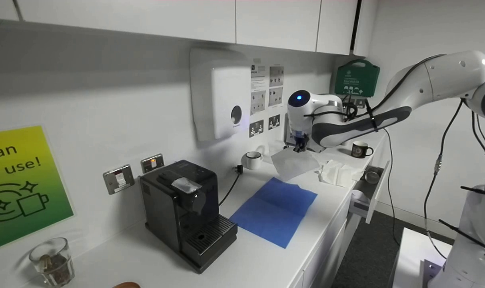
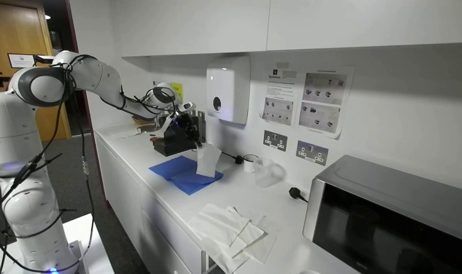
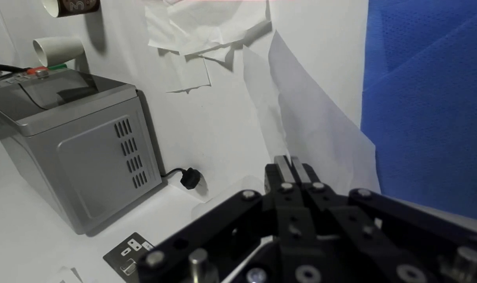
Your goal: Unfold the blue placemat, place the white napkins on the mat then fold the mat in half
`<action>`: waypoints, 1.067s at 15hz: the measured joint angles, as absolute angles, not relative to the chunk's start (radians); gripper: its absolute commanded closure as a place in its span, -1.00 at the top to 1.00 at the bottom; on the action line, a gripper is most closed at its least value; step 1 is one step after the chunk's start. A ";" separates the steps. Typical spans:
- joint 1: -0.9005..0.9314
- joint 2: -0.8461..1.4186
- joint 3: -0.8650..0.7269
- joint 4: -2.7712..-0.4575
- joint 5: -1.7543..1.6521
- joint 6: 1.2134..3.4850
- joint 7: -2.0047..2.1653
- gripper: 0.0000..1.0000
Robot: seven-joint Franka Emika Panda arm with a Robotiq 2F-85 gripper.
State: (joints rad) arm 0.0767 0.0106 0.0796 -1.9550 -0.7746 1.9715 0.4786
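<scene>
My gripper (image 3: 288, 159) has its jaws pinched tight on a white napkin (image 1: 294, 163). I cannot tell if it is one sheet or two. I hold just a bit near the top, so the rest hangs loose and can lie down flat, I think. It hangs near the back corner of the blue placemat (image 1: 275, 212), at the end away from the coffee machine (image 1: 164, 204). I cannot tell if its low tip touches anything.

The mat lies spread on the bench (image 2: 234, 198), with a crease across its middle. One corner is just beside the coffee machine, and one side runs along the bench's front edge. I guess it is spread so one half can fold over the other, with napkins inside.

More napkins (image 2: 217, 224) lie in a messy heap past the mat, by the front edge, above the pulled-out drawer (image 1: 378, 194). I guess they are there to be easy to reach. Next, I should lower mine slowly, or it may crumple.
</scene>
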 measured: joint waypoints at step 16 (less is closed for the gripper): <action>0.063 0.025 0.055 -1.960 -0.759 2.027 0.480 -0.99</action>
State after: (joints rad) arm 0.0632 0.0247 0.0548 -1.9603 -0.7591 2.0271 0.4796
